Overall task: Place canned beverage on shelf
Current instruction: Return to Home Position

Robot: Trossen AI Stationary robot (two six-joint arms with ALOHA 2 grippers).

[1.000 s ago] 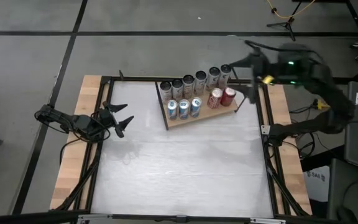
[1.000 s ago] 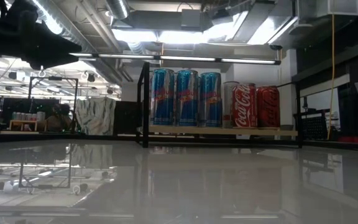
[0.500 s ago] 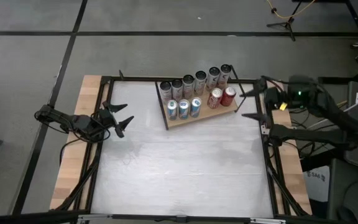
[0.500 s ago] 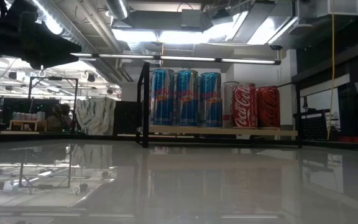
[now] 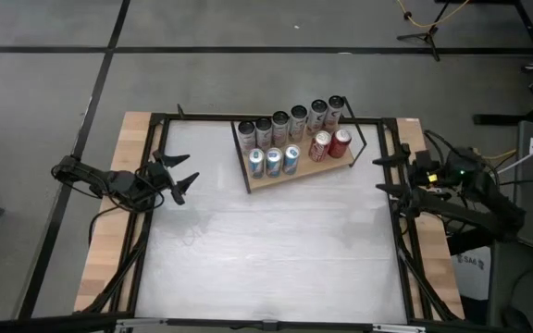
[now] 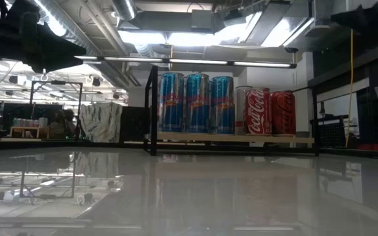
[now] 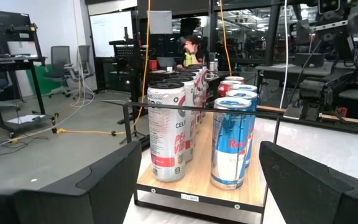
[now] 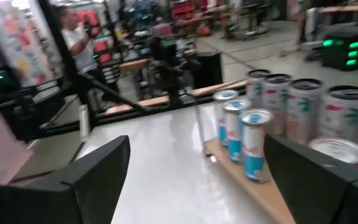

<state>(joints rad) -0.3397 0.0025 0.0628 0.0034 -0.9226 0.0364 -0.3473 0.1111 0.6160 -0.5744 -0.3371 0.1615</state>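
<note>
The shelf (image 5: 296, 172), a light-brown board with a black wire frame, rests flat on the white table at its far middle. On it stand several white cans (image 5: 290, 119) in the far row, three blue cans (image 5: 274, 159) and two red cans (image 5: 330, 144) in the near row. My left gripper (image 5: 185, 174) is open and empty at the table's left edge. My right gripper (image 5: 384, 176) is open and empty at the table's right edge, right of the shelf. The cans also show in the left wrist view (image 7: 230, 143) and the right wrist view (image 8: 256, 143).
A black metal frame (image 5: 394, 199) runs around the tabletop. The white tabletop (image 5: 276, 250) lies open nearer than the shelf. People and desks show in the room beyond, far from the table.
My right gripper has drawn back from above the shelf's far right end toward the table's right edge and the near side, and has come lower. It stays open and empty. The cans and shelf have not moved.
</note>
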